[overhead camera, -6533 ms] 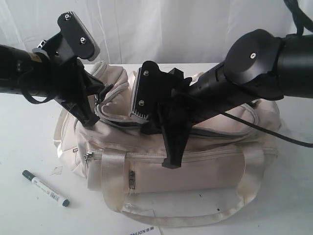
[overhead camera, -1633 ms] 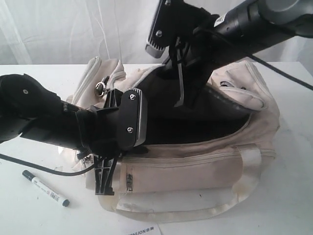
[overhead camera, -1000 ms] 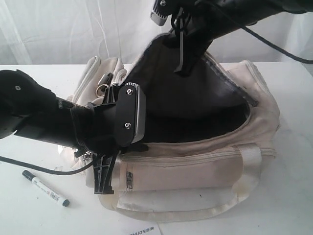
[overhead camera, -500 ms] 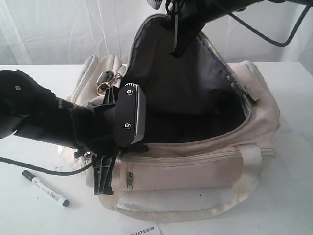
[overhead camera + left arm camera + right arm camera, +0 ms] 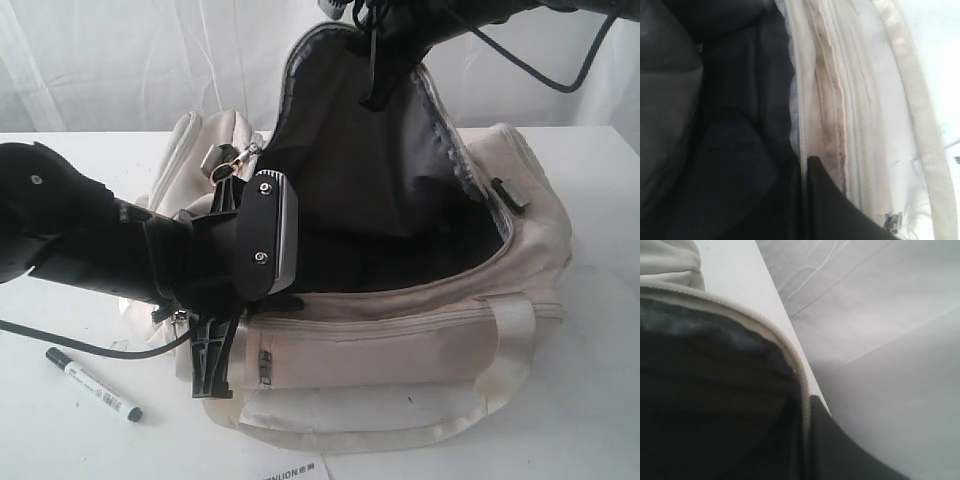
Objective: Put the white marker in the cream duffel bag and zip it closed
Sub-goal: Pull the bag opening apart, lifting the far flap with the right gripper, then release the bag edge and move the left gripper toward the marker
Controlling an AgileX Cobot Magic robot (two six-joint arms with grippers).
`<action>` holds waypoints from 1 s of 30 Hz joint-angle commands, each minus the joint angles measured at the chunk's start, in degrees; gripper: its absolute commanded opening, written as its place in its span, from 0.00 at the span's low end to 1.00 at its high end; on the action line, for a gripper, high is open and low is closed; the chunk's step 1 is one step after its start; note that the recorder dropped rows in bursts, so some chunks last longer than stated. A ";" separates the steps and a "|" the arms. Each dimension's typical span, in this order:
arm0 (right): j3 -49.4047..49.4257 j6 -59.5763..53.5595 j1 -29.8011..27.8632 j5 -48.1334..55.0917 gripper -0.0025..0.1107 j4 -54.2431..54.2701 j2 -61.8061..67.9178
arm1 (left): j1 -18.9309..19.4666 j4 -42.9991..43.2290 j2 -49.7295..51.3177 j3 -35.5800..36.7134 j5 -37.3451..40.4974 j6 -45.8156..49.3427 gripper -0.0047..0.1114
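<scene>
Cream duffel bag [image 5: 400, 340]: flap [image 5: 340, 150] a touch higher than before, my right gripper [image 5: 370, 85] clamped on its edge; left gripper [image 5: 210, 365] pinches the front rim. Dark lining [image 5: 380, 250] exposed; white marker [image 5: 92, 384] unmoved on table [image 5: 60, 440].

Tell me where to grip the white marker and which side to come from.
Grip the white marker at mid-barrel, straight down from above with the jaws across its slanted length. It lies flat on the table, clear of the cream duffel bag, with bare surface along both long sides, so a top pinch probably suits best.
</scene>
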 commanded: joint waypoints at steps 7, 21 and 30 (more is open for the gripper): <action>-0.74 -0.38 -1.24 0.00 0.02 2.05 -0.28 | -0.29 -1.01 -0.72 0.52 3.47 -0.71 0.04; -0.63 0.44 -1.24 1.74 0.29 2.28 -0.50 | -0.29 -1.94 -0.72 0.52 4.69 -2.18 0.30; -0.53 6.13 -1.24 5.40 0.53 4.18 -4.86 | -0.17 1.31 -10.23 0.52 6.58 -9.28 0.49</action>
